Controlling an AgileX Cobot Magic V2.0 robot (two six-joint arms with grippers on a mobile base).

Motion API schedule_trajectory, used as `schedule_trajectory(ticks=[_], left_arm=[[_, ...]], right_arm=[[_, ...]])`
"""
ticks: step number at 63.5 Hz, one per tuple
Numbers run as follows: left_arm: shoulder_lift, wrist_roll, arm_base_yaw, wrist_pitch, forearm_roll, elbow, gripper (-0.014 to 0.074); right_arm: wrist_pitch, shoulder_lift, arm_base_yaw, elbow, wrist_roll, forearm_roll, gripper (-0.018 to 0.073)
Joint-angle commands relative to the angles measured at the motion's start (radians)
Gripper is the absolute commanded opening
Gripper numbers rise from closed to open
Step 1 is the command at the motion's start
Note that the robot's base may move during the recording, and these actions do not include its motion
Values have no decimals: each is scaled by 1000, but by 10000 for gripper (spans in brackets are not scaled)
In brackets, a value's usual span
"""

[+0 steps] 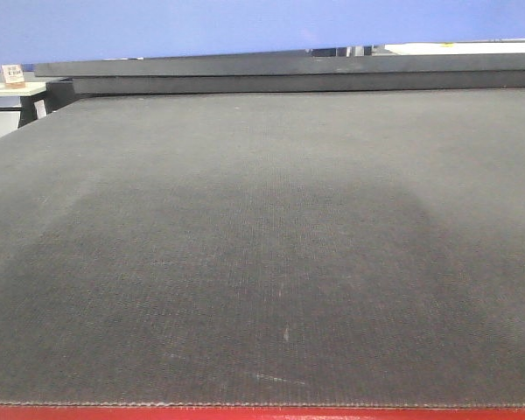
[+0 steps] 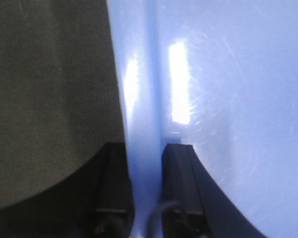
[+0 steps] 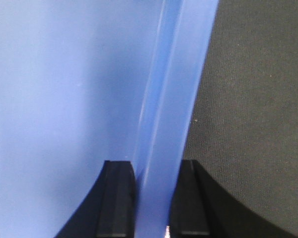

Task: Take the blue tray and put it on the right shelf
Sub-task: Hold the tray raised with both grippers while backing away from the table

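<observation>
blue tray (image 1: 245, 26) held crosswise, left pincer (image 2: 146, 168) and right pincer (image 3: 153, 183) clamping rims

A dark grey woven mat (image 1: 262, 262) runs back to black ledges (image 1: 289, 74), a white table (image 1: 9, 89) at far left.

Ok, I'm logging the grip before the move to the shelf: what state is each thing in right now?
blue tray: held by its rim in both grippers, dark mat beside it, no shelf in view.
left gripper: shut on the tray's rim, one finger on each side.
right gripper: shut on the tray's rim, one finger on each side.
</observation>
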Motion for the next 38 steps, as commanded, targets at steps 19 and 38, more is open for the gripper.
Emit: schedule_trajectory(ticks=[19,38], left_arm=[[-30,29,-13,100,-5,-24,-48],[-30,29,-13,100,-5,-24,-48]], right_arm=[[-55,-27,5,-31,-29,-15,55],[-55,-27,5,-31,-29,-15,55]])
